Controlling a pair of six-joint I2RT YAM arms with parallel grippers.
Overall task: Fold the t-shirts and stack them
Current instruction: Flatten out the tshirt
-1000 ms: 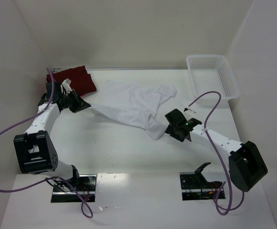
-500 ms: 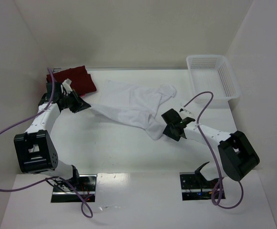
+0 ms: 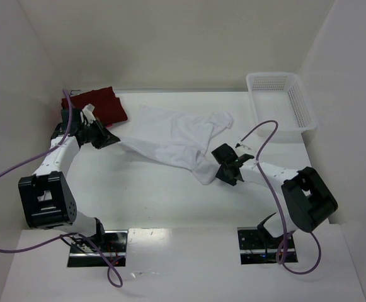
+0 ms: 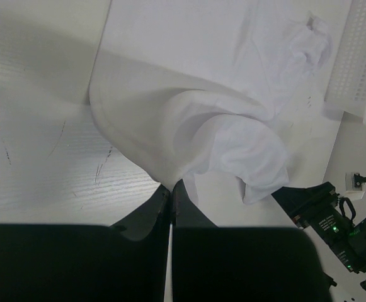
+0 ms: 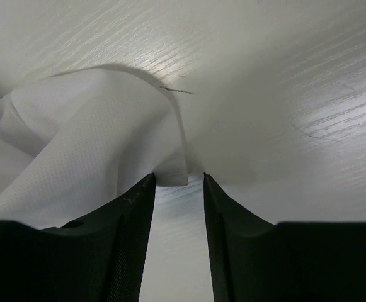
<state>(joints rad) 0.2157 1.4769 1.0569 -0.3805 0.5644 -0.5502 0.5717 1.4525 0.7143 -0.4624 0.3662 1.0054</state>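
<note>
Across the middle of the surface (image 3: 138, 189), spread out and rumpled: white t-shirt (image 3: 173, 138). At its left end, pinched by left gripper (image 3: 113, 140), jaws closed tight on the cloth. At its near right corner, flanked by right gripper (image 3: 220, 167), jaws parted, cloth tip between them, not clamped. Back left, folded dark red t-shirts (image 3: 101, 106); back right, white mesh basket (image 3: 303, 104).

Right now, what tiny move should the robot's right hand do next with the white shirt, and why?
Probably close the right gripper on the white shirt. Its jaws stand apart with the shirt's corner just between them, not yet pinched, while the left gripper is shut on the shirt's other end. Pinching that corner would likely let both arms spread the shirt for folding.
</note>
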